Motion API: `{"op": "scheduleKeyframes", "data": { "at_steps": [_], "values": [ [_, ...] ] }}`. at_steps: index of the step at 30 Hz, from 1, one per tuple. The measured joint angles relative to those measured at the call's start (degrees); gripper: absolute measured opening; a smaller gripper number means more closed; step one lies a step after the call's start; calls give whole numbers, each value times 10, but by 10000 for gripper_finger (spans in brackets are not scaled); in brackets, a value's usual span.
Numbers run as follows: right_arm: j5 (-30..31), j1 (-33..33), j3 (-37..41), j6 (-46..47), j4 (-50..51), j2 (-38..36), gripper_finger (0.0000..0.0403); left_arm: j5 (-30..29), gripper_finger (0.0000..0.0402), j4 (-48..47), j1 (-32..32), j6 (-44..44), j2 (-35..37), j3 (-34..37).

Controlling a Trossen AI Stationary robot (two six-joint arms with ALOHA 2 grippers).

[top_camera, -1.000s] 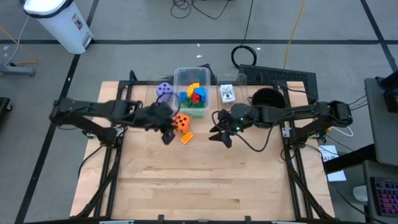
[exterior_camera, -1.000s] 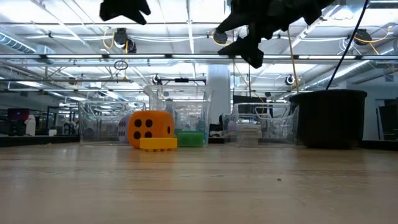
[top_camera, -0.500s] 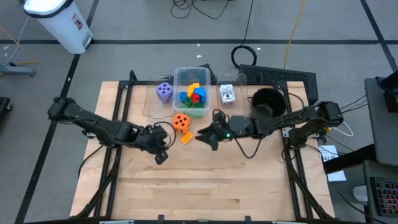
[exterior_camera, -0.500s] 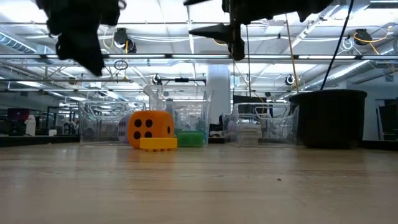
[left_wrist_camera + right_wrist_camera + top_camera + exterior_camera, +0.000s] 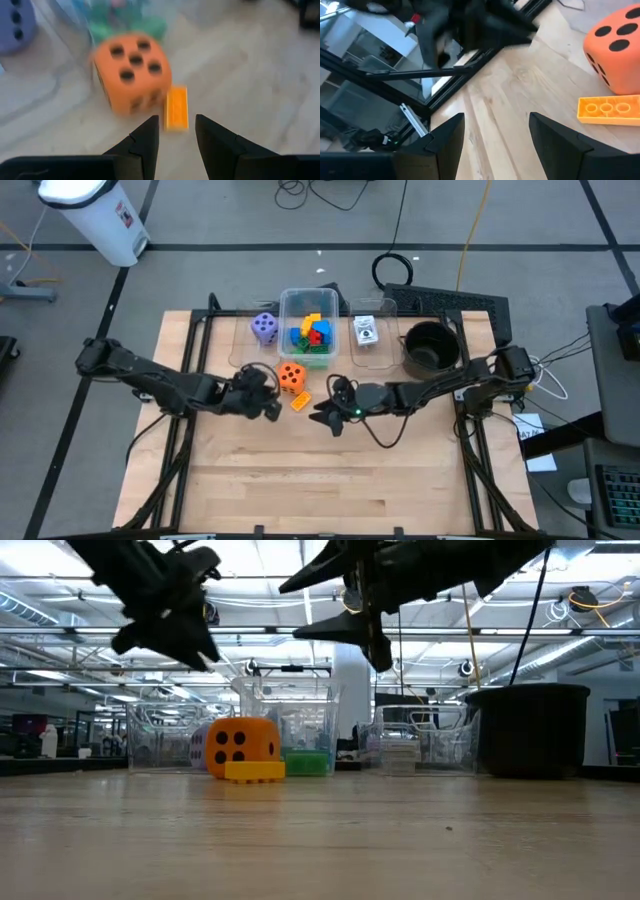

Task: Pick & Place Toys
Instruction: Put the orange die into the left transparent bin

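Observation:
An orange dotted die [image 5: 291, 376] rests on the table with a yellow-orange block [image 5: 300, 401] lying flat against its near side. In the left wrist view the die [image 5: 131, 72] and block [image 5: 176, 107] lie just ahead of the fingers. My left gripper [image 5: 268, 408] hovers above the table left of the block, open by a narrow gap, with nothing between its fingers. My right gripper [image 5: 322, 418] hovers to the block's right, open and empty, pointing toward the table's left. Both show high above the table in the low view, left gripper [image 5: 165, 635] and right gripper [image 5: 300, 608].
Along the far edge stand a purple die [image 5: 264, 328], a clear tub [image 5: 308, 305] with several coloured blocks, a white printed card pack [image 5: 366, 330] and a black round pot [image 5: 428, 347]. Bare wood lies on the near half of the table [image 5: 330, 480].
My left gripper has come down from beside the orange die toward the near edge, rolling as it went, then edged back toward the block. My right gripper has moved toward the table's left and a little down, rolling, and now points past the near side of the block. The toys have stayed put.

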State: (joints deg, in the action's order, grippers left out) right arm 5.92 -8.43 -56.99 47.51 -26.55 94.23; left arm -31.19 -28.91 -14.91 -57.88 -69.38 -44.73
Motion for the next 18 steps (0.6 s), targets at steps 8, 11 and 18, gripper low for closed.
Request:
{"op": "scheduleKeyframes", "data": {
  "at_steps": [8,11,18],
  "values": [
    [-1,0,0,-2,-2,11,215,34,131,123,98,75,-29,0],
    [-1,1,0,-5,-2,11,215,67,131,162,129,94,-54,-1],
    [-2,9,0,-17,2,11,215,122,131,194,168,76,-114,-1]
  ]
}}
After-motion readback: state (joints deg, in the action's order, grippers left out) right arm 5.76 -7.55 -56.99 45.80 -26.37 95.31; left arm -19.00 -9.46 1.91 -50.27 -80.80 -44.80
